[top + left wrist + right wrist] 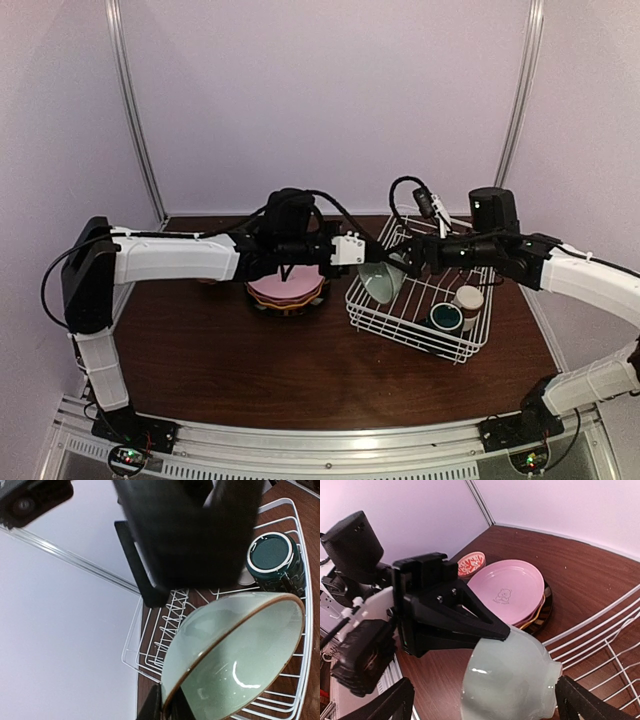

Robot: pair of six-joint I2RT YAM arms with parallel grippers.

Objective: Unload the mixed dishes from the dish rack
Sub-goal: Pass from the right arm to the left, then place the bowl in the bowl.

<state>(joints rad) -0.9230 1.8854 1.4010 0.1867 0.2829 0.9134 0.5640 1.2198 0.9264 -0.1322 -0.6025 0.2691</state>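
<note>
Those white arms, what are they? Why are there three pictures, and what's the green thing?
They are two robot arms bolted to a table. One picture looks down from above. The other two come from small cameras on each wrist. The left arm's fingers pinch the rim of a pale green bowl at the edge of the white dish rack. The right arm's fingers are spread open around it. Two cups sit in the rack, and pink plates are stacked on the table.
</note>
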